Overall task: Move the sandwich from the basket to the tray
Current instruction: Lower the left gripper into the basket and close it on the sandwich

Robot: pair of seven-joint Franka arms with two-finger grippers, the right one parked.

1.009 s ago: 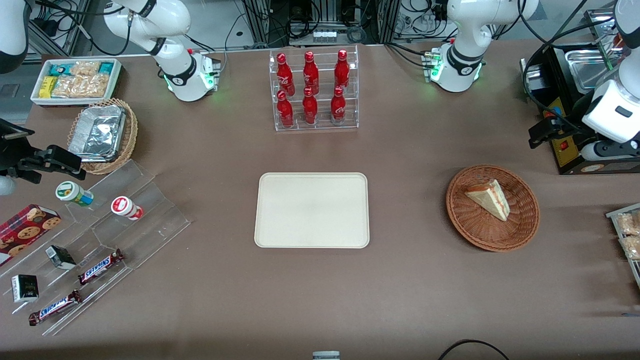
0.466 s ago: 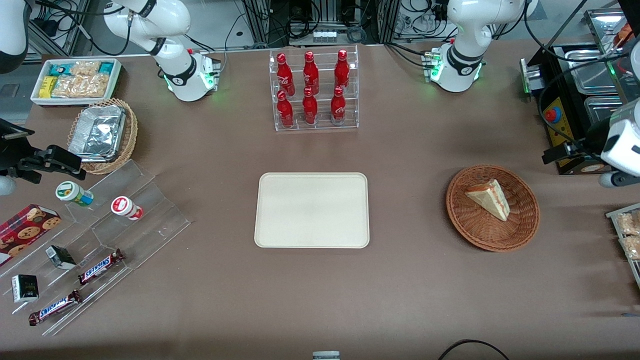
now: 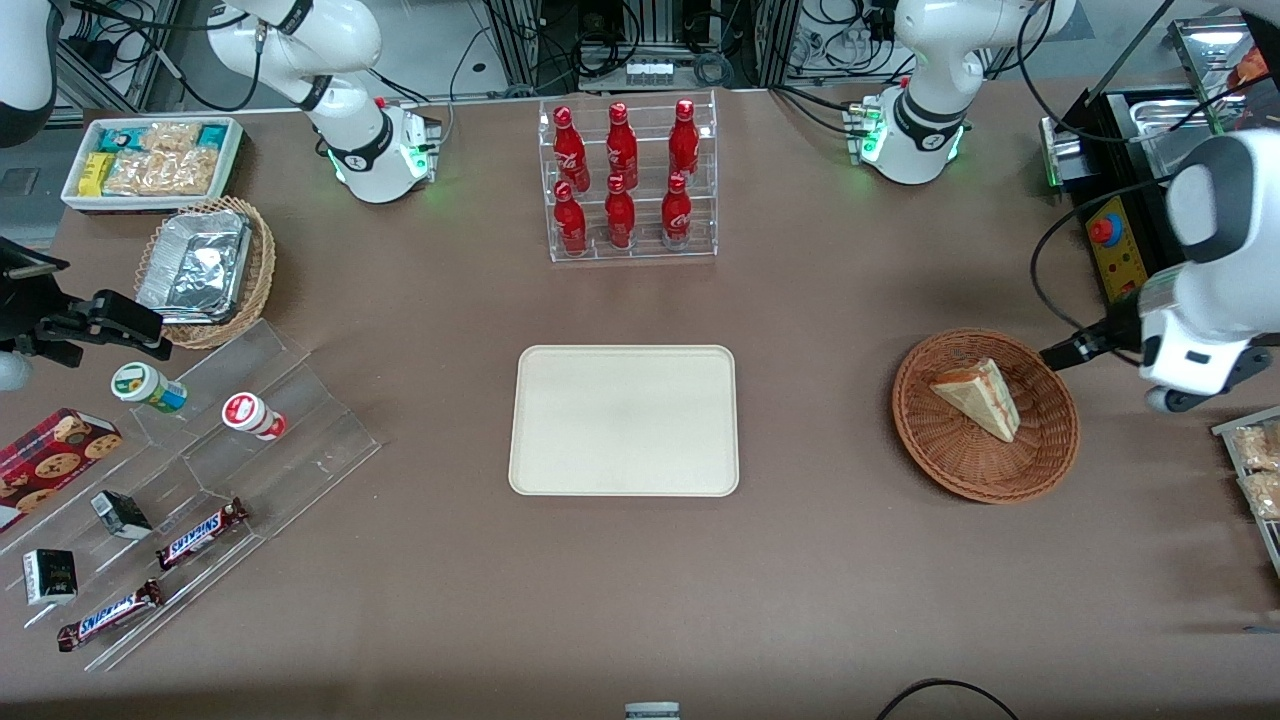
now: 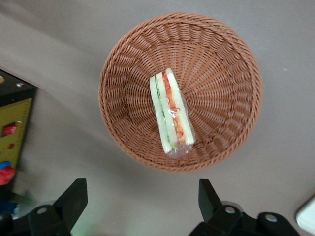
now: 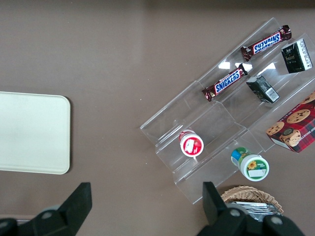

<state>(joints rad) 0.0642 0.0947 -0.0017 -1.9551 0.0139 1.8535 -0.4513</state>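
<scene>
The sandwich (image 3: 978, 398) (image 4: 171, 112), a pale wedge with red, orange and green layers, lies in the round reddish-brown basket (image 3: 960, 463) (image 4: 216, 59) toward the working arm's end of the table. The cream tray (image 3: 624, 420) sits bare at the table's middle. My left gripper (image 3: 1175, 393) (image 4: 141, 196) hangs above the table just beside the basket, off its rim toward the working arm's end. It is open, with nothing between its fingers (image 4: 74, 195).
A black control box with a red button (image 3: 1110, 245) stands close to the gripper, and a rack of snack bags (image 3: 1255, 470) lies at the table's edge. A clear stand of red bottles (image 3: 628, 180) is farther back than the tray.
My left arm has swung down from beside the control box toward the basket, coming nearer the table. The sandwich, basket and tray have not moved.
</scene>
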